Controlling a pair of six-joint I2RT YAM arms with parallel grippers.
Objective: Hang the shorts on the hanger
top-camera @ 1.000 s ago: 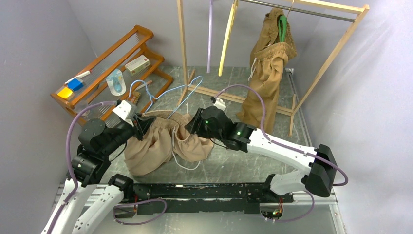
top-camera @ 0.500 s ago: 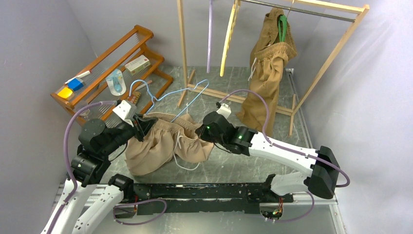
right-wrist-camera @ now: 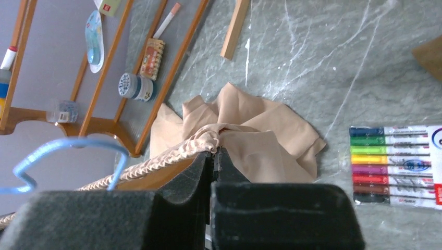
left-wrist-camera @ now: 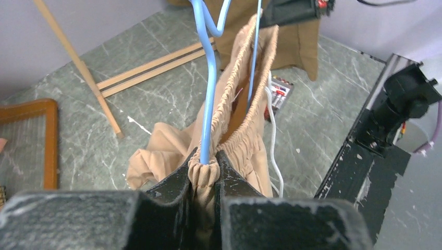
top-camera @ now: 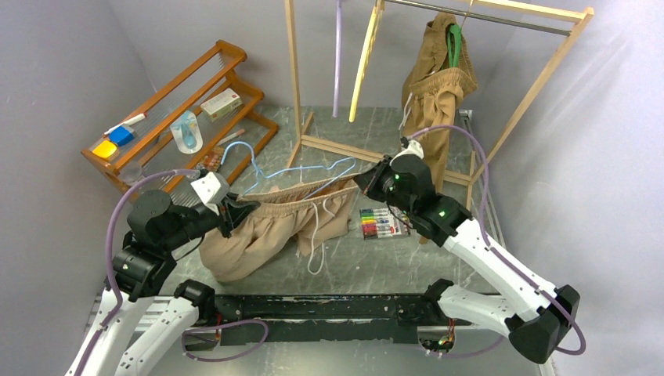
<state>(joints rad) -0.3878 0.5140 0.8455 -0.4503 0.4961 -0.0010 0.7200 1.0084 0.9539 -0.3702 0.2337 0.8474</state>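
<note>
My right pincer [top-camera: 364, 178] has just clenched on the shorts [top-camera: 266, 223] and drawn their waistband taut from my left pincer [top-camera: 232, 213], clamped too, over the table's middle, hanger [left-wrist-camera: 209, 104] inside.

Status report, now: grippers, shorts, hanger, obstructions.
Left gripper shut on shorts waistband, right gripper shut on the other end. Hanger arm runs into waistband at left gripper. Marker set beside shorts, apart.
</note>
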